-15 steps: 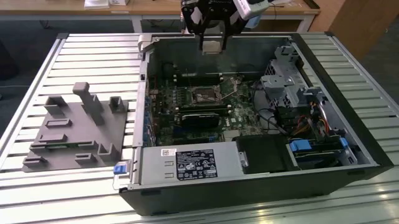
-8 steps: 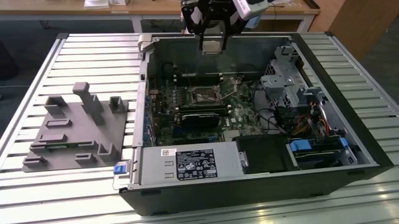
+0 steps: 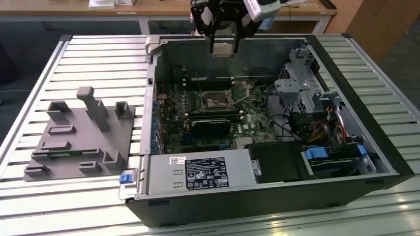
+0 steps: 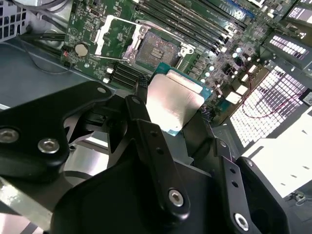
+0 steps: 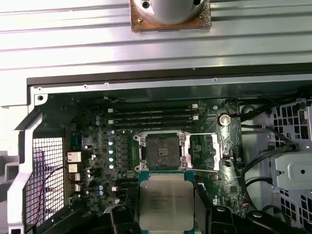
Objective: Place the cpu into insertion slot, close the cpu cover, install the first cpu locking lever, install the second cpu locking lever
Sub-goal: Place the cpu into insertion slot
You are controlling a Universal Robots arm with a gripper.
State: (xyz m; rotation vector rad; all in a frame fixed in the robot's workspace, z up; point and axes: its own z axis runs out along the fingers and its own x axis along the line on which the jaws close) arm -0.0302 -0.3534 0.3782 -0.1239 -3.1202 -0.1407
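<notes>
Gripper is pinching the cpu over the open case. Insertion slot is lying bare, cpu cover open — nothing seated yet.

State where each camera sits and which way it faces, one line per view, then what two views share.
Exterior view: off the arm, high, looking down into the open computer case; the gripper hangs above it.
First wrist view: on the arm, facing down at the insertion slot; gripper parts flank the cpu.
Second wrist view: on the arm, looking obliquely along the black fingers toward the board.
Both wrist views share the held cpu and the empty slot.
</notes>
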